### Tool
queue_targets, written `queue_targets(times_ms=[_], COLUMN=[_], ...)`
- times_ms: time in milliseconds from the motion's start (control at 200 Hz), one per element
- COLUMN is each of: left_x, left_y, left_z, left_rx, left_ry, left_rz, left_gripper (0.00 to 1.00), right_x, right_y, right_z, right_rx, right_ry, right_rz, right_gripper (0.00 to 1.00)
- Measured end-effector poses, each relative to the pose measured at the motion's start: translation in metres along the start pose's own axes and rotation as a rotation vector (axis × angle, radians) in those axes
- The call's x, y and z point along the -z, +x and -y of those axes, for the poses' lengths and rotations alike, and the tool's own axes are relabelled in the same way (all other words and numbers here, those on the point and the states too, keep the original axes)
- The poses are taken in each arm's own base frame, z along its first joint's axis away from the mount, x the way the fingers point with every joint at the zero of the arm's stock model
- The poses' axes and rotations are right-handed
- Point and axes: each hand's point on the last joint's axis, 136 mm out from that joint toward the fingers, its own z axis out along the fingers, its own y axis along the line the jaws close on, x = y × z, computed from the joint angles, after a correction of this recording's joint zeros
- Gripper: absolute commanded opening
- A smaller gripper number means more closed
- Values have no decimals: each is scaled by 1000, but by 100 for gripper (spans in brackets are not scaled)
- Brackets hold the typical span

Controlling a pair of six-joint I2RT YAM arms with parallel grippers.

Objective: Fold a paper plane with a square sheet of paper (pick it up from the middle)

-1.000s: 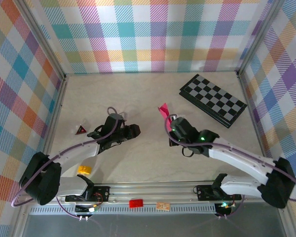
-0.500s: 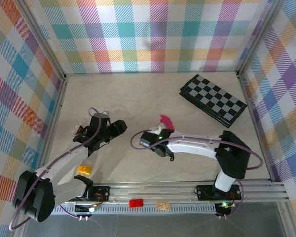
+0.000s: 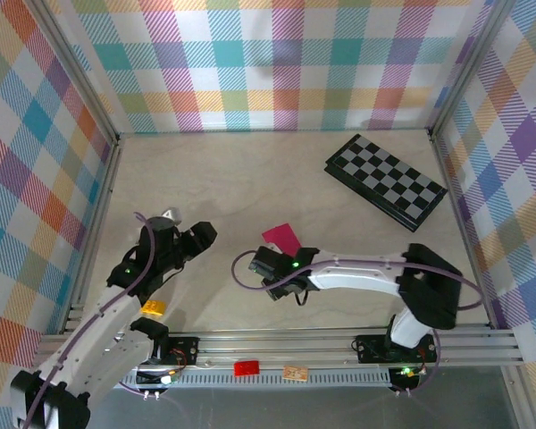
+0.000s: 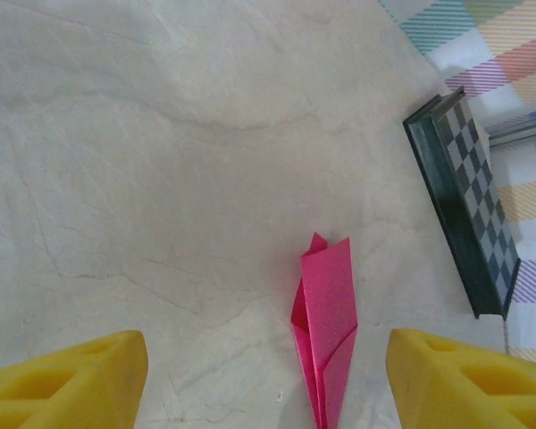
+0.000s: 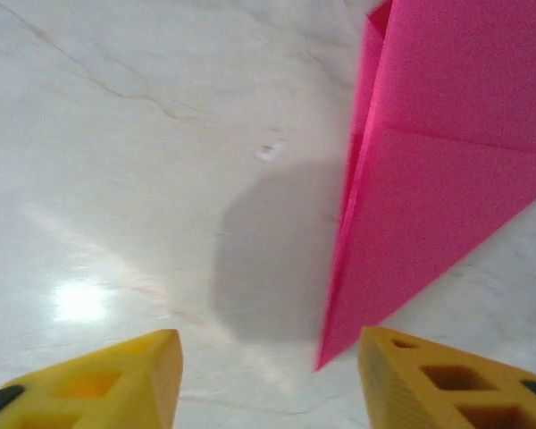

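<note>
Beyond the near rail [image 3: 295, 344], the left hand [image 3: 199, 236] and right hand [image 3: 266, 261] both have their fingers apart above the pale marbled counter [image 3: 250, 179]. The paper plane [image 3: 282, 238] sits ungripped just ahead of the right hand. Farther back is a checkerboard [image 3: 386, 181], then plaid walls [image 3: 277, 63].

Loads of open table [image 3: 250, 170] from 10 round to 12 o'clock. Checkerboard [image 3: 386, 181] hogs the 2 o'clock corner, and the paper plane [image 3: 282, 238] lies dead centre, well apart from it.
</note>
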Motion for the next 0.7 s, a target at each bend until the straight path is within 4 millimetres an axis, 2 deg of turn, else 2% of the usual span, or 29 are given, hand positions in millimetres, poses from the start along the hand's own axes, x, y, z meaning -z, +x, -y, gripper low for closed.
queue_targets(times_ms=[60, 120, 240, 300, 385, 550, 625, 700], left_x=[0, -4, -21, -31, -48, -78, -87, -89], left_y=[5, 10, 18, 21, 23, 24, 19, 13], left_z=[-2, -4, -7, -7, -8, -9, -4, 3], left_rx=[7, 14, 33, 49, 78, 117, 122, 124], left_ry=[6, 1, -9, -12, -14, -33, -41, -45], left_rz=[-13, -38, -101, -124, -147, -189, -198, -200], left_gripper=[70, 69, 67, 66, 65, 61, 60, 60], right_x=[9, 13, 3, -3, -10, -32, -41, -42], right_y=[-8, -18, -31, -33, -37, -39, -37, -35], right_z=[4, 20, 64, 77, 79, 75, 74, 70], right_rx=[-89, -228, -491, -574, -624, -686, -722, -759], right_ry=[-97, -188, -313, -358, -437, -537, -550, -573], right_rz=[49, 92, 126, 118, 96, 1, -58, -98], right_gripper=[56, 48, 35, 31, 22, 13, 12, 13])
